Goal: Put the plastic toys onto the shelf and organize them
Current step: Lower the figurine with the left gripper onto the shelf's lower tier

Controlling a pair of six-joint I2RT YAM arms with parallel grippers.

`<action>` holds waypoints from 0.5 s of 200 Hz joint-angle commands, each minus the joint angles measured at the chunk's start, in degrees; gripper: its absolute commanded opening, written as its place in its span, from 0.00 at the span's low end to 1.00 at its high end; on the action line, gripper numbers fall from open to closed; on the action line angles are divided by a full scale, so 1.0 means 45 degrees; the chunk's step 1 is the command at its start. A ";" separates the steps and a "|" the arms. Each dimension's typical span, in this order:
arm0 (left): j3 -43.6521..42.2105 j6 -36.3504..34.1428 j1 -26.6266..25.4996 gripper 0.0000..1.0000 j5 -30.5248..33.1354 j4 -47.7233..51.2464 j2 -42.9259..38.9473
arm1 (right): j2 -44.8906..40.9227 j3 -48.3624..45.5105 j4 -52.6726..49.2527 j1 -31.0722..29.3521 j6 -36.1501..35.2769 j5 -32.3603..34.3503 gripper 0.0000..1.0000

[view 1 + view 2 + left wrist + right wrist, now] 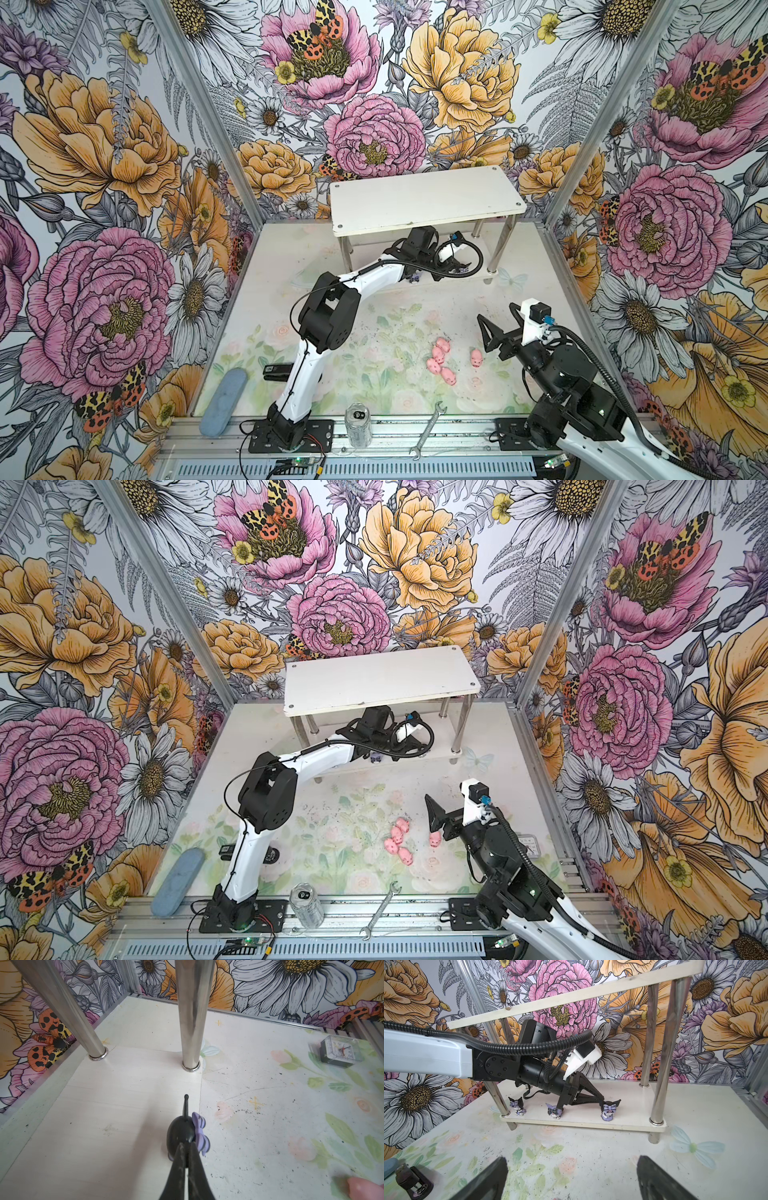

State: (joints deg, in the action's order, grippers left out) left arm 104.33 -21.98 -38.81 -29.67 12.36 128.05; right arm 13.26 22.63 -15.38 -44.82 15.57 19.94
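The white two-tier shelf [424,199] stands at the back of the table. Three black-purple-white figurines stand in a row on its lower tier [623,1118]: one [517,1105] by a leg, one [554,1111] in the middle, and one [608,1110] further along. My left gripper [603,1101] reaches in under the top tier and is shut on that last figurine's head [180,1136]. Several pink pigs [440,359] lie on the table. My right gripper [496,311] hovers open just right of the pigs, holding nothing.
A clear can [357,424] and a silver wrench [428,432] lie at the front rail. A blue oblong pad [222,401] and a small black device [277,370] sit front left. A small clock [338,1051] sits right of the shelf. Chrome legs [193,1022] flank my left gripper.
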 commanded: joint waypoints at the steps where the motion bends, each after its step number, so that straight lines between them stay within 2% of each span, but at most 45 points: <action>1: 0.0484 0.0291 0.0148 0.00 -0.0327 0.0090 0.0128 | -0.0070 0.0191 0.0286 -0.0065 -0.0197 0.0236 0.99; 100: 0.0685 0.0761 0.0430 0.00 -0.0778 0.0320 0.0299 | -0.0486 0.0045 0.0291 -0.0069 -0.0332 0.0451 0.99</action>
State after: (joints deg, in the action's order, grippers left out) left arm 106.19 -19.81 -37.28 -30.48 13.96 128.44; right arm 11.62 22.63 -15.05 -44.82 14.94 21.17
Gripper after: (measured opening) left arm 0.057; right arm 0.995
